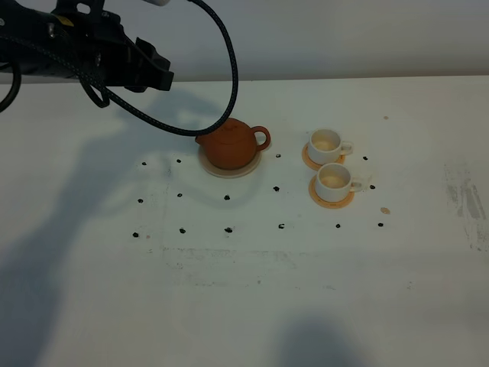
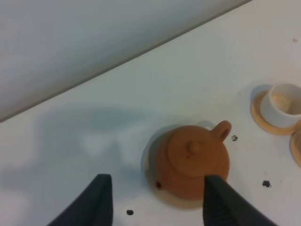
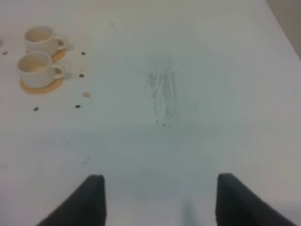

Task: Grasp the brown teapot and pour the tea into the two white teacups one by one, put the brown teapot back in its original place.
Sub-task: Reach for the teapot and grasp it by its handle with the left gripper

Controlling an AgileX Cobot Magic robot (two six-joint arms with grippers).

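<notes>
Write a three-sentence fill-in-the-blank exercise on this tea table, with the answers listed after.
1. The brown teapot stands on a round beige ____.
2. Each of the two white teacups sits on its own orange-tan ____.
3. The left gripper holds nothing; its jaws are ____.
Missing words: saucer; coaster; open.

Exterior high: steep downward look over whole table. Left wrist: close above brown teapot, shared with exterior. Right wrist: farther off, shares white teacups.
</notes>
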